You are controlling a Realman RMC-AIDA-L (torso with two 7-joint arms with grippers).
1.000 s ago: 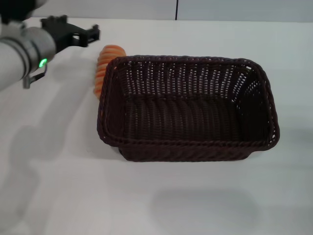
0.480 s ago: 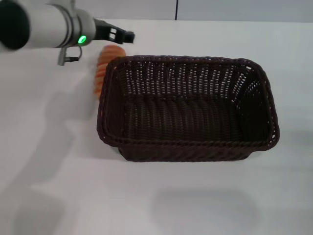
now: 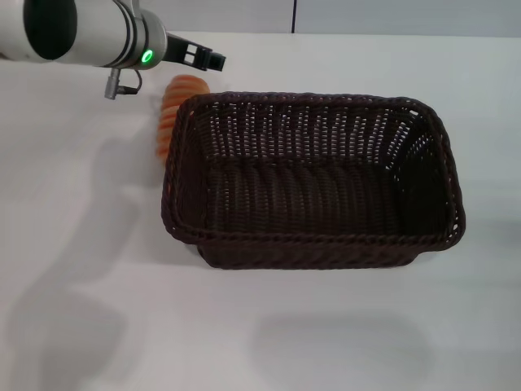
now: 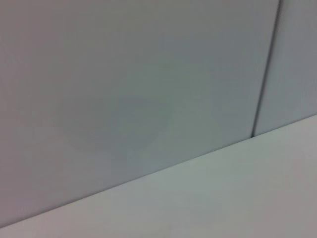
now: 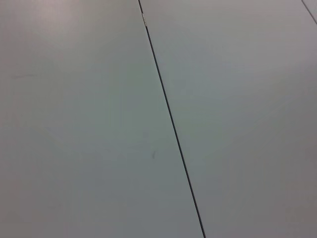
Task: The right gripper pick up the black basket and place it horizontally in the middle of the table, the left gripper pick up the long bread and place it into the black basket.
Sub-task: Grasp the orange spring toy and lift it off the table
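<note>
The black basket (image 3: 313,183) lies lengthwise across the middle of the white table (image 3: 98,309), empty inside. The long bread (image 3: 172,110), orange with pale stripes, lies on the table against the basket's left end, partly hidden by the rim. My left gripper (image 3: 213,59), on its thick white arm with a green light, hovers at the far left, just above and behind the bread's far end. The right gripper is out of view. The wrist views show only wall and table edge.
The table's far edge meets a grey wall (image 3: 391,16) with a dark vertical seam. Bare tabletop lies in front of the basket and at both sides.
My left arm has swung right and toward the far edge, bringing the gripper from the far left to just over the bread's far end. Basket and bread have not moved.
</note>
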